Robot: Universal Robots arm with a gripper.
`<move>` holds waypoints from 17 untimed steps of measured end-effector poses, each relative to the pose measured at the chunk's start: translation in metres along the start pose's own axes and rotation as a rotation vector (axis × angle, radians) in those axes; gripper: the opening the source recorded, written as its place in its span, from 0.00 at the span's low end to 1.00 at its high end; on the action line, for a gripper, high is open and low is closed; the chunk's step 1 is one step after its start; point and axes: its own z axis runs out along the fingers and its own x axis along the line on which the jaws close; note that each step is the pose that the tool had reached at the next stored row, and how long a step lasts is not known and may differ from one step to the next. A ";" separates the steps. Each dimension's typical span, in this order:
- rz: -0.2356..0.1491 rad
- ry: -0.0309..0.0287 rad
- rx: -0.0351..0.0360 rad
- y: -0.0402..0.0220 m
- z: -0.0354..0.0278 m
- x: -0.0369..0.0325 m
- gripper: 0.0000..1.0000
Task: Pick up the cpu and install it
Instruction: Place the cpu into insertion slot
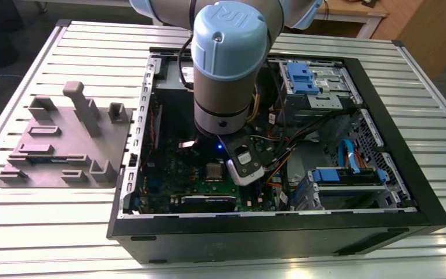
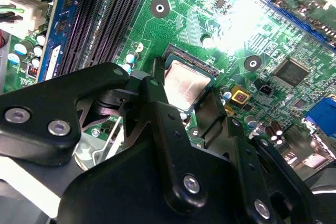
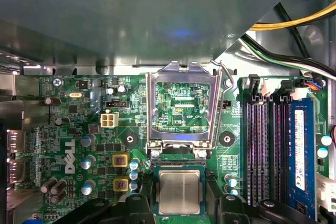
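The cpu point(image 3: 180, 191), a small square chip with a silvery top, lies level in the socket on the green motherboard point(image 3: 79, 129). In both wrist views my gripper point(image 3: 180, 199) straddles it, its black fingers point(image 2: 153, 85) pressed against two opposite edges of the cpu point(image 2: 186, 85). The socket's metal frame point(image 3: 149, 108) stands flipped open just beyond the chip. In the exterior view the cpu point(image 1: 213, 170) shows as a small pale square under the arm's wrist point(image 1: 221, 116), inside the open computer case point(image 1: 285, 232).
Dark memory slots point(image 3: 262, 150) and a blue one run beside the socket. Yellow and black cables point(image 3: 294, 22) hang near the case wall. A grey moulded tray point(image 1: 60, 145) sits on the slatted table at the exterior view's left. Metal drive bays point(image 1: 308, 75) with blue latches stand at the case's right side.
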 end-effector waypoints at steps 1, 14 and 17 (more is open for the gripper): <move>0.000 0.0000 0.0002 0.0000 0.0000 0.0000 0.47; 0.000 -0.0005 -0.0007 0.0002 -0.0017 -0.0001 0.54; 0.000 0.0002 0.0002 0.0004 -0.0099 -0.0001 0.54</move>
